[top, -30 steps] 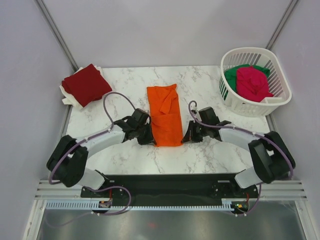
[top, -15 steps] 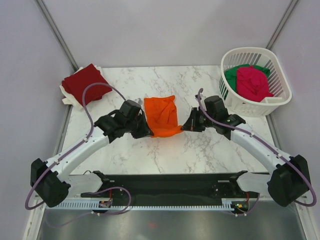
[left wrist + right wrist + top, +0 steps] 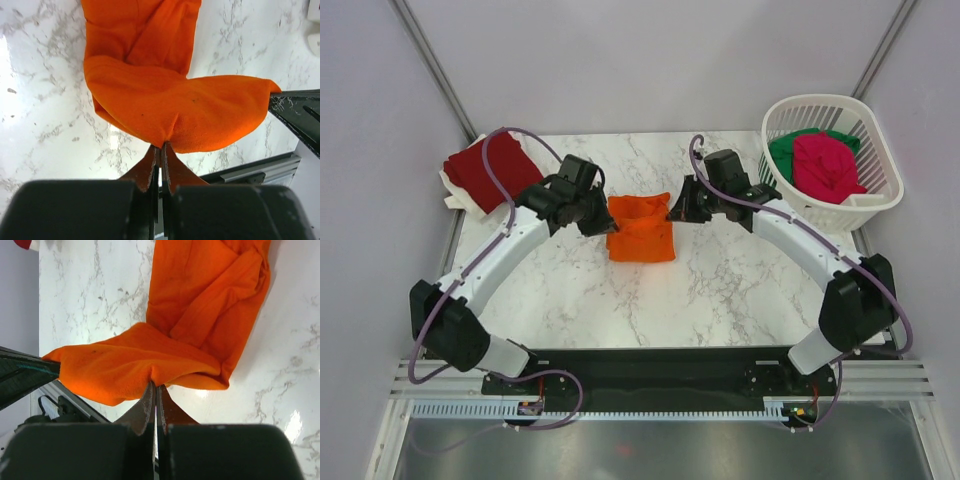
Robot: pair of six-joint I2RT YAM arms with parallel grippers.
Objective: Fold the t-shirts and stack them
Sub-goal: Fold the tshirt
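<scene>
The near half of the table point(image 3: 720, 295) carries no garment. At mid-table, the orange t-shirt point(image 3: 641, 232) lies as a compact, narrow bundle, partly doubled over on itself.

The left gripper point(image 3: 603, 214) is clamped on one corner of the shirt's raised edge. The right gripper point(image 3: 672, 210) is clamped on the opposite corner. Both wrist views show the fingers pressed together with orange cloth pinched between them. The edge hangs stretched between the two grippers above the part of the shirt that rests on the marble. This fold is judged to be in progress: the raised edge is not yet laid down or released.

At the far left corner, the dark red t-shirt point(image 3: 490, 168) lies folded flat. A white layer point(image 3: 453, 198) shows beneath it; what it is cannot be told. This shirt is judged complete and marks the stack location.

At the far right, the basket point(image 3: 820, 101) holds the magenta-pink t-shirt point(image 3: 825, 165) and the green t-shirt point(image 3: 785, 148), both crumpled.

Judged status: one shirt finished, one mid-fold and not yet stacked, two not started.
</scene>
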